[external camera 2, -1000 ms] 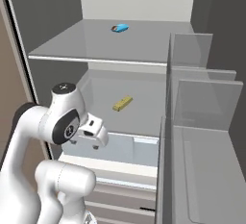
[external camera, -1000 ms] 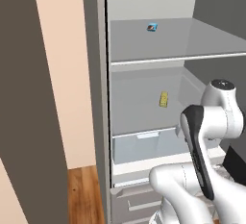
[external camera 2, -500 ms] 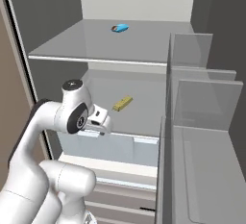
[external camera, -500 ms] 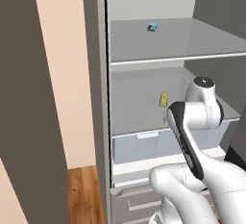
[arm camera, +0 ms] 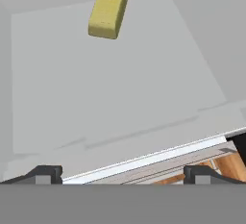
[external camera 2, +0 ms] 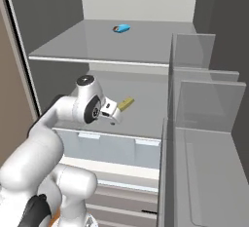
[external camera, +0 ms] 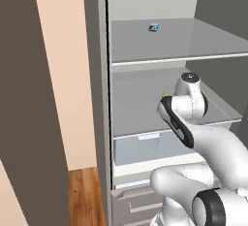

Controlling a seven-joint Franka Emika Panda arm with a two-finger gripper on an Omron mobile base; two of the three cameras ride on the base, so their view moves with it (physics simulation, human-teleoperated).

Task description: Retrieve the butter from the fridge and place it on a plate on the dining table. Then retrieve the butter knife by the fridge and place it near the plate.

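Butter (arm camera: 110, 7) is the target, and the gripper (arm camera: 120, 174) is not yet at it. Its jaws are spread as wide as they go and nothing is between them. The two dark fingertips (arm camera: 44, 174) hang over the front edge of the middle shelf (arm camera: 110, 103) of the fridge (external camera: 99, 99).

The risks, as I judge them, come from the approach. The stick is small and lies slanted on a smooth shelf, so if one finger arrives first it can push the stick deeper or turn it instead of holding it. If the hand comes too low, the fingers can hit the shelf edge. The upper shelf (external camera 2: 97, 46) is close above, so a high approach can strike it too. Closing too early will catch only air.

In the hand view, the butter lies ahead of the fingers and a little to the left of the middle line, apart from them, with bare shelf between. In the right base view, the stick (external camera 2: 126, 104) is just beyond the gripper (external camera 2: 113, 114), further back on the same shelf. A small blue packet (external camera 2: 121, 28) rests on the upper shelf and is not part of the job.
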